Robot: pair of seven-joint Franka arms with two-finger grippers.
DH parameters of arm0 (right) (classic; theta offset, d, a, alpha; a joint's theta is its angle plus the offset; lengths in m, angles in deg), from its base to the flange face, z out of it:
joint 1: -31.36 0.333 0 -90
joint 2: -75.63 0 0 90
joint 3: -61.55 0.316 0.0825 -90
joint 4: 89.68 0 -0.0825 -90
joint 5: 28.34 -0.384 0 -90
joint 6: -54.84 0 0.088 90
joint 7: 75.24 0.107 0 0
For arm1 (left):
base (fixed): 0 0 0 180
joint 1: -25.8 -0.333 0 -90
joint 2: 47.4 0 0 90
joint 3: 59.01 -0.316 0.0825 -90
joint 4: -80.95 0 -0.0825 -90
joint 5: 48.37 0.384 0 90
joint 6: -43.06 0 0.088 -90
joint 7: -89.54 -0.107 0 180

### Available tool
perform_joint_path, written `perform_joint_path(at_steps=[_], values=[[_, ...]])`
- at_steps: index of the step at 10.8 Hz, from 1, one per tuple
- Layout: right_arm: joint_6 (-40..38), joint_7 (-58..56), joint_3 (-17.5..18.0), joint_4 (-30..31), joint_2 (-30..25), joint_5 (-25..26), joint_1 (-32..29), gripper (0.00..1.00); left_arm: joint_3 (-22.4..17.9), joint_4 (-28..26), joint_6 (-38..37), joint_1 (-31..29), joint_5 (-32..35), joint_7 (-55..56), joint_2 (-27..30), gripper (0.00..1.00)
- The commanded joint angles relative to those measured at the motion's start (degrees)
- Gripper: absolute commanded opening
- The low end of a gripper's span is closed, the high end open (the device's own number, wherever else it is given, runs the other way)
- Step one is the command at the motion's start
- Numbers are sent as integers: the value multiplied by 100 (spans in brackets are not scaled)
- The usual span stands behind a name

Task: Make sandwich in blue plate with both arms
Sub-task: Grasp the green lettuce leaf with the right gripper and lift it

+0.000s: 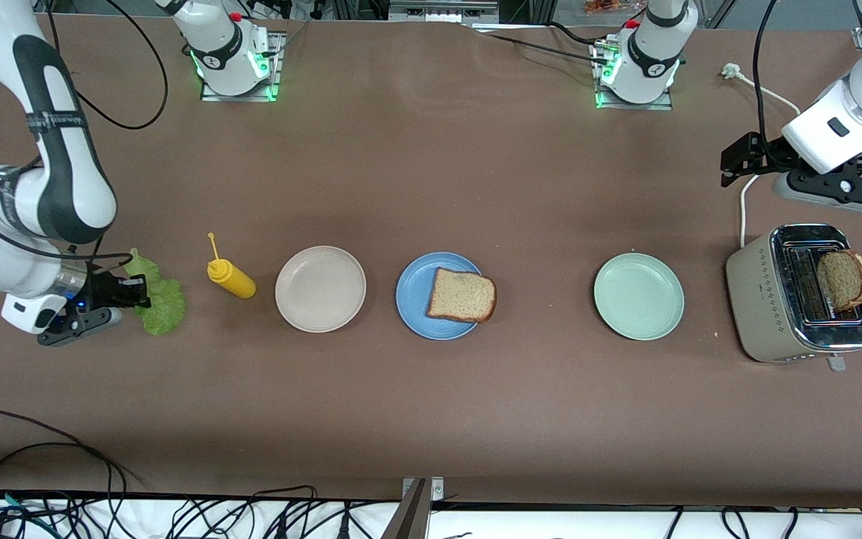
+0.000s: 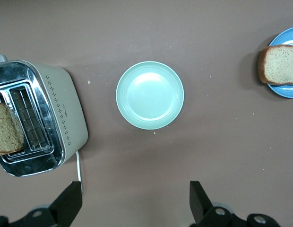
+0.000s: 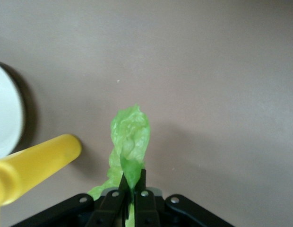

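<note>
The lettuce leaf (image 3: 130,137) is pinched in the closed right hand (image 3: 132,189); the left hand (image 2: 134,201) is held wide open, empty, above the desk (image 2: 222,151).

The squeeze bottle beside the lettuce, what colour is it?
Yellow; the squeeze bottle shows best in the front view.

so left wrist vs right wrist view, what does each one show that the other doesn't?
Left wrist only: open left gripper over bare table, mint-green plate, toaster holding a bread slice, blue plate with a slice.
Right wrist only: right gripper shut on the lettuce leaf, yellow squeeze bottle, beige-white plate edge.
Both: brown table.
</note>
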State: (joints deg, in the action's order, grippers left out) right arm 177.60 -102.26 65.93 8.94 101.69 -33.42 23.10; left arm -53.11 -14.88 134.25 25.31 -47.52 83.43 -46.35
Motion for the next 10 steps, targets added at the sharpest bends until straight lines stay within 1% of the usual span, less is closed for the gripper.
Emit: perform_joint_path(at_steps=[1, 3, 4, 7, 9, 10], values=[[-866, 668, 273, -483, -179, -55, 8, 0, -27, 99, -120, -3, -50, 4, -34, 100], [-1375, 1240, 493, -799, -232, 15, 43, 0, -27, 108, -120, 6, -50, -5, -34, 100], [-1639, 1477, 546, -957, -258, 24, 70, 0, -36, 108, -120, -3, -41, -14, -34, 100], [-2228, 2443, 573, -1353, -337, 138, 516, 0, -27, 108, -120, -12, -41, -22, -34, 100], [-2431, 3050, 582, -1416, -425, 217, 842, 0, -27, 117, -120, -56, -59, -31, -60, 100], [-2502, 3462, 582, -1424, -478, 226, 1035, 0, -36, 221, -120, -56, -50, -31, -113, 100]])
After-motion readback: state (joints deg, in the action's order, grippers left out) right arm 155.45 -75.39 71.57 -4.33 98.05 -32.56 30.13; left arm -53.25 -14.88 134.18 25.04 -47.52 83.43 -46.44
